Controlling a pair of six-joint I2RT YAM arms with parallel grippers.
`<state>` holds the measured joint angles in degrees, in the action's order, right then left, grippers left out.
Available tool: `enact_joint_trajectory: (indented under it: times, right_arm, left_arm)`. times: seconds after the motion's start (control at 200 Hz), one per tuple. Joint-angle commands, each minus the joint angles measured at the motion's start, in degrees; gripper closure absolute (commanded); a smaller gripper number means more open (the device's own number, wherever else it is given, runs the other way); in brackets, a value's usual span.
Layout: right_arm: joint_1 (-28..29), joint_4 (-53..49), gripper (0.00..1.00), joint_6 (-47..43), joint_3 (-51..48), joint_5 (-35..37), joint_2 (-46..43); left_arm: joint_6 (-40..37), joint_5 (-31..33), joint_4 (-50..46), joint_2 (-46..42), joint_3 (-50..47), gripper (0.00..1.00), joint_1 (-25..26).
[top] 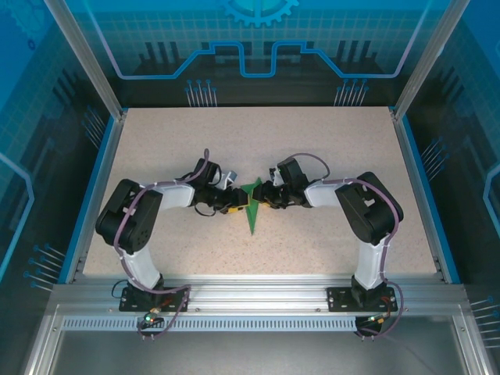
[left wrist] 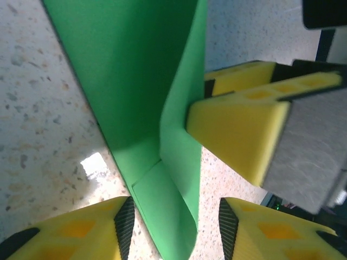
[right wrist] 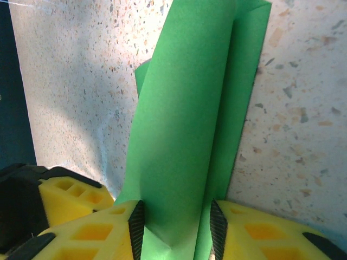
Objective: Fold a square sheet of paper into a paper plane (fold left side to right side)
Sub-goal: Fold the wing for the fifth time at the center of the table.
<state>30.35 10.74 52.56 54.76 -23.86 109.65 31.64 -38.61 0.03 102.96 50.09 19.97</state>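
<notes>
The green paper [top: 251,211] lies in the middle of the desk [top: 312,148], between the two arms. From above it looks like a thin pointy shape, and its tip points to the near edge, where the arms are bolted on. The left fingers [top: 235,203] are at its left side and the right fingers [top: 269,203] are at its right side, so both arms meet over the paper. In the left wrist view the paper [left wrist: 135,70] is folded, and one flap stands up off the desk. That flap runs down between the left fingers [left wrist: 70,233]. They are wide apart, and there is a gap between the paper and the black pad on the right. The yellow tip of a right finger [left wrist: 238,124] touches the standing flap from the side. In the right wrist view the paper [right wrist: 184,135] is a puffy fold that goes in between the right fingers [right wrist: 92,233]. The fold fills the space from one black pad to the other, so these fingers hold it loosely.
</notes>
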Motion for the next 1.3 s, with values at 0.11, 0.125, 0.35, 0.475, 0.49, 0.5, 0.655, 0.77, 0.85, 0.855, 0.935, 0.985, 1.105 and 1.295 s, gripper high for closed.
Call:
enact_joint_trajectory:
  times: [0.11, 0.125, 0.35, 0.475, 0.49, 0.5, 0.655, 0.77, 0.85, 0.855, 0.935, 0.985, 1.105, 1.295]
  right_arm:
    - [1.1, -3.1, 0.6, 0.0, -0.7, 1.0, 2.2]
    - [1.1, -3.1, 0.6, 0.1, -0.7, 0.9, 2.2]
    - [1.1, -3.3, 0.6, -0.2, -0.6, 0.8, 2.5]
    - [1.1, -3.6, 0.6, -0.3, -0.6, 0.9, 2.4]
    - [1.1, -3.6, 0.6, -0.3, -0.5, 0.9, 2.4]
    - [1.2, -3.6, 0.6, -0.3, -0.5, 0.9, 2.4]
    - [1.2, -4.1, 0.6, -0.7, -0.3, 0.9, 2.6]
    - [1.2, -4.5, 0.6, -0.9, -0.2, 0.9, 2.6]
    - [1.2, -4.7, 0.6, -1.0, -0.2, 0.9, 2.7]
    - [1.2, -4.7, 0.6, -1.0, -0.2, 0.9, 2.6]
    - [1.2, -4.8, 0.6, -1.1, -0.1, 0.9, 2.7]
    - [1.1, -4.9, 0.6, -1.2, -0.1, 0.9, 2.7]
    - [1.2, -4.9, 0.6, -1.2, 0.1, 0.7, 2.9]
    - [0.9, -4.3, 0.58, -2.5, 0.0, 0.4, 1.1]
  left_arm:
    - [2.0, -0.9, 3.0, 3.1, 2.2, 0.62, -0.2]
    - [2.1, -0.9, 3.1, 3.2, 2.3, 0.63, -0.2]
    - [2.1, -0.7, 3.4, 4.5, 3.8, 0.72, -0.2]
    - [1.6, 0.4, 3.1, 5.0, 4.0, 0.85, -0.2]
    - [1.5, 0.7, 2.9, 5.0, 4.1, 0.86, -0.2]
    - [1.3, 1.0, 2.8, 5.0, 4.0, 0.87, -0.2]
    - [-1.1, 4.6, -0.1, 5.1, 4.7, 0.99, -0.2]
    - [-2.3, 5.2, -0.9, 5.9, 5.2, 1.0, -0.2]
    - [-2.7, 5.4, -0.9, 6.3, 5.3, 1.0, -0.2]
    - [-2.8, 5.4, -0.9, 6.4, 5.3, 1.0, -0.3]
    - [-3.2, 5.4, -0.7, 6.7, 5.5, 1.0, -0.2]
    - [-3.4, 5.2, -0.7, 7.0, 5.7, 1.0, -0.2]
    - [-3.6, 5.1, -0.7, 7.7, 6.2, 1.0, -0.2]
    - [-3.8, 4.4, -0.6, 8.5, 6.2, 0.99, -0.2]
